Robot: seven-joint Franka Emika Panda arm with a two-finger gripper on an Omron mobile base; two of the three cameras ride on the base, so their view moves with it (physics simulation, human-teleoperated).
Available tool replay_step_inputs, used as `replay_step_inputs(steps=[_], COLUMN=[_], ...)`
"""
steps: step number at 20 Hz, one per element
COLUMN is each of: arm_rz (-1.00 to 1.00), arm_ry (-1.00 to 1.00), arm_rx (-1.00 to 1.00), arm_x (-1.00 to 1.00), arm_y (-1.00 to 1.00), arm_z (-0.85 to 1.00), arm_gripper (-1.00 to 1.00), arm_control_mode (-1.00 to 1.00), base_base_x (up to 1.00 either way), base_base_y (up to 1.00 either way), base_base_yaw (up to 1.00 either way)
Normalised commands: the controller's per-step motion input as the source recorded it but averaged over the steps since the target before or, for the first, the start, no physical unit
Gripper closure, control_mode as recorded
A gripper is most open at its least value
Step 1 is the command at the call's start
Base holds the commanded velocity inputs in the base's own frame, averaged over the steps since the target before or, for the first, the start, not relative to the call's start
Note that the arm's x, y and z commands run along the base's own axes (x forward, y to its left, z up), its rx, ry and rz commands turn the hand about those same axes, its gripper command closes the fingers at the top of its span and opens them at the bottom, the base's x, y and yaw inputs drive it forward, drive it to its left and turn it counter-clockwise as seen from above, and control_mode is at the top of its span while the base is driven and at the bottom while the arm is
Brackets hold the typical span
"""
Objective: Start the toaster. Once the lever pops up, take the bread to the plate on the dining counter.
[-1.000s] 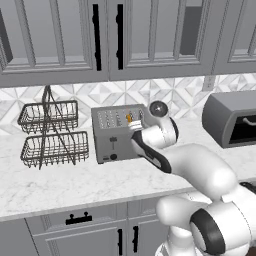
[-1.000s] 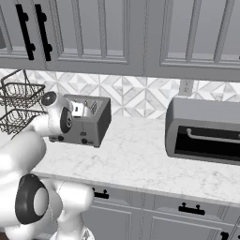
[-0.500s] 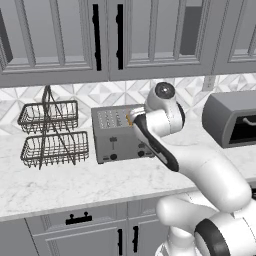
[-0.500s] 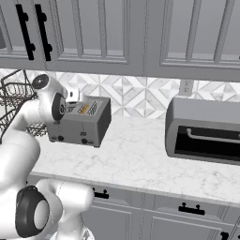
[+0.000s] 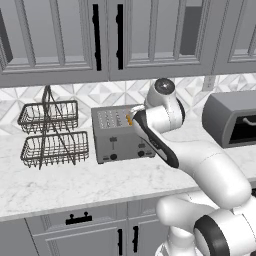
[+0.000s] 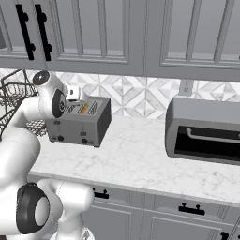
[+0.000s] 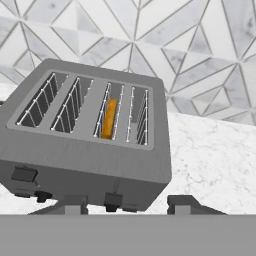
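hand | open, holding nothing | above toaster front | bread in third slot

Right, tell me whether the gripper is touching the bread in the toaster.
Apart. In the hand view the gripper has both fingertips low in front of the toaster, while the bread sits down in its slot beyond them.

Even, shadowless light (sharp render)
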Motion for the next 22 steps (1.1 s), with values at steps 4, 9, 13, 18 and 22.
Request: replay_step_inputs(steps=[4,9,13,18,22], arm_rz=[0.0,0.0,0.0,0.0,0.0], arm_ry=[0.0,0.0,0.0,0.0,0.0], arm_rx=[0.0,0.0,0.0,0.0,0.0], arm_x=[0.0,0.0,0.0,0.0,0.0], arm_y=[0.0,0.0,0.0,0.0,0.0], arm_z=[0.0,0.0,0.0,0.0,0.0], arm_gripper=[-1.0,-1.0,-1.0,-1.0,-1.0], arm_control_mode=[-1.0,-1.0,-1.0,-1.0,-1.0], base_base_x=[0.0,0.0,0.0,0.0,0.0], base_base_y=[0.0,0.0,0.0,0.0,0.0], base_base_yaw=[0.0,0.0,0.0,0.0,0.0])
